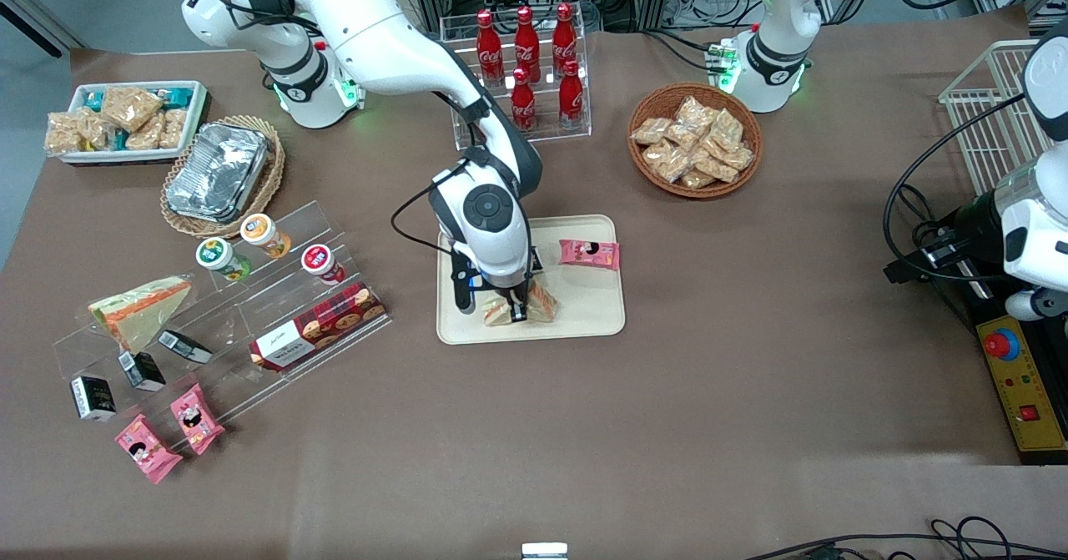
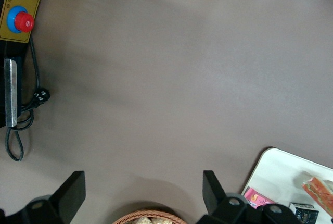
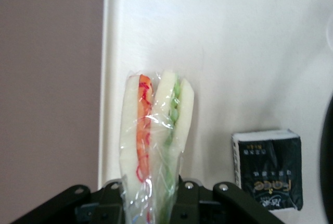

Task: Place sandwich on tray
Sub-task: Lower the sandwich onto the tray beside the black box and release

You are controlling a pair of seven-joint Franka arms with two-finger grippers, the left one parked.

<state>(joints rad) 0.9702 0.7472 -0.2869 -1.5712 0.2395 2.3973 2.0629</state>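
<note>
The sandwich (image 1: 538,301), a clear-wrapped wedge with orange-red and green filling, rests low on the cream tray (image 1: 588,314) near the tray's front rim. My right gripper (image 1: 511,308) is shut on the sandwich's narrow end. In the right wrist view the sandwich (image 3: 156,122) runs out from between the gripper (image 3: 151,200) fingers over the tray (image 3: 250,52), close to the rim. The left wrist view shows the tray's corner (image 2: 278,169) and one end of the sandwich (image 2: 318,190).
A pink snack packet (image 1: 589,253) and a small black packet (image 3: 268,169) also lie on the tray. A second wedge sandwich (image 1: 138,308) sits on the acrylic shelf toward the end away from the working arm. Cola bottles (image 1: 527,59) and a snack basket (image 1: 694,138) stand farther from the camera.
</note>
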